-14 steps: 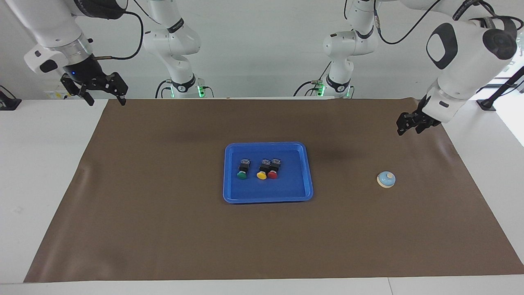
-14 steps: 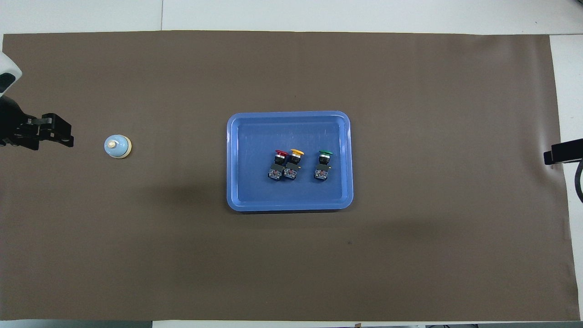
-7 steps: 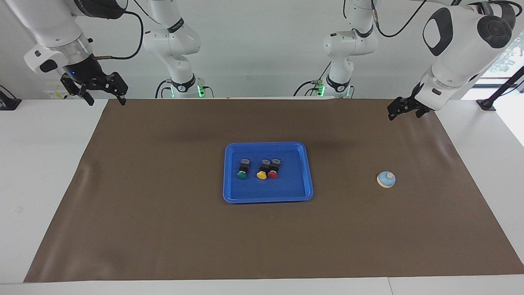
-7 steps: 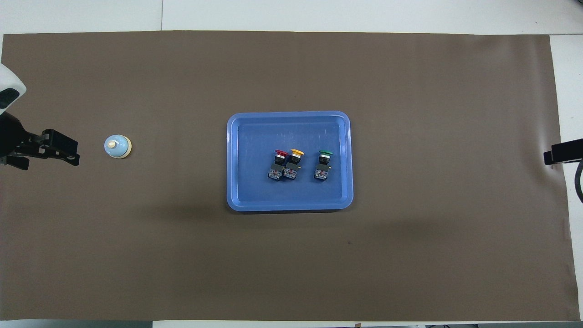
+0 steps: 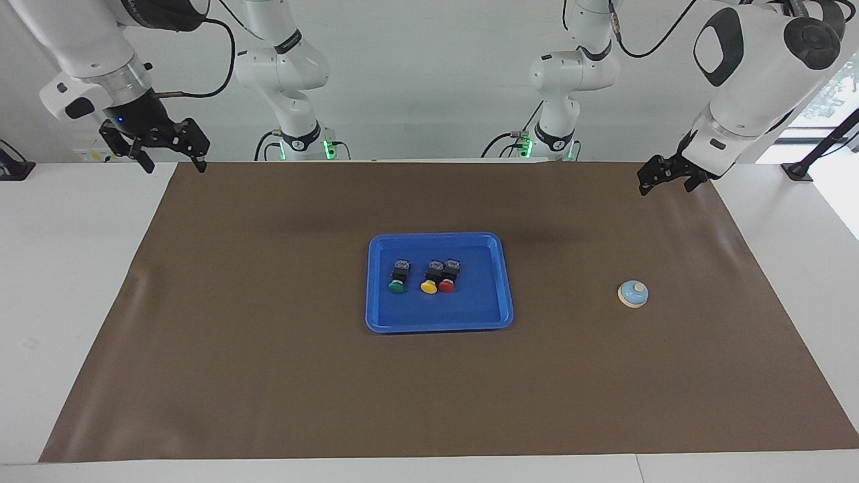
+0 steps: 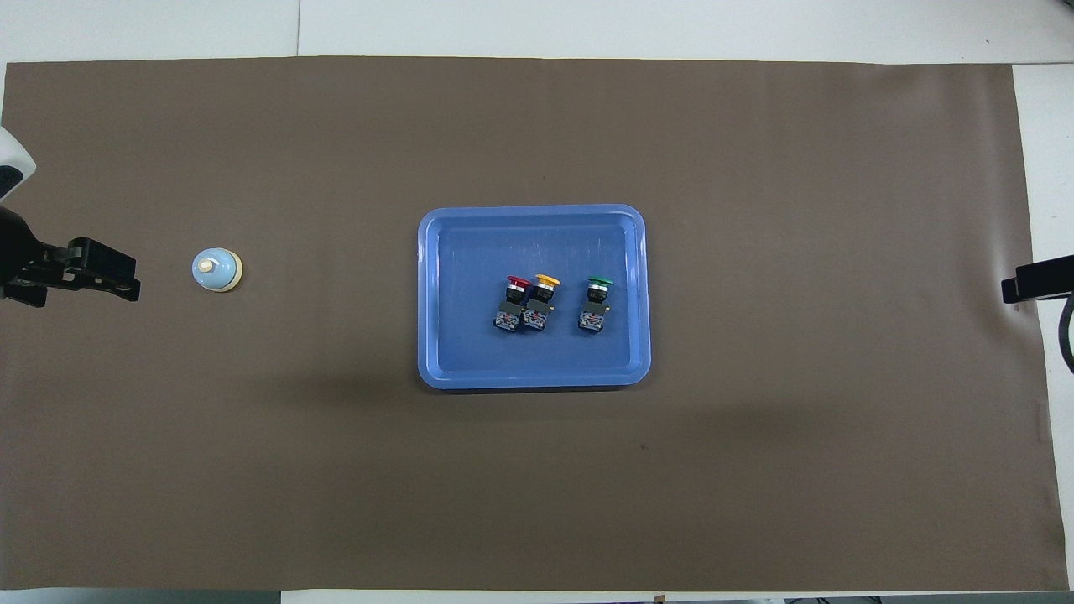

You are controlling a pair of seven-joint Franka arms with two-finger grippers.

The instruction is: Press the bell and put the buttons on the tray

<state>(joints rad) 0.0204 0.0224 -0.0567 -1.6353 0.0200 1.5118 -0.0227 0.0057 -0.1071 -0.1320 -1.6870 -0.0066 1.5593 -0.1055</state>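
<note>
Blue plastic catches the eye first: the tray (image 5: 439, 322) sits at the middle of the brown mat (image 5: 268, 376), and all three buttons lie inside it on their sides, caps pointing away from the robots. The green button (image 5: 397, 280) lies a little apart toward the right arm's end, while the yellow button (image 5: 430, 280) and the red button (image 5: 448, 278) lie touching side by side. So the placing part looks finished to me, with nothing loose left on the mat. The bell (image 5: 633, 294) stands upright on the mat, well apart from the tray toward the left arm's end, and nothing touches it. Whether it has been rung I cannot say from how things lie. The left gripper (image 5: 664, 178) hangs in the air over the mat's edge at its own end, fingers apart and empty. The right gripper (image 5: 169, 153) hangs near the middle of the mat's edge at the other end, fingers also apart and empty; that arm looks to be waiting. If the bell is yet to be pressed, I judge the left arm is the one for it: bring the fingers over the cream knob and push straight down, gently enough that the small dome does not skid.
</note>
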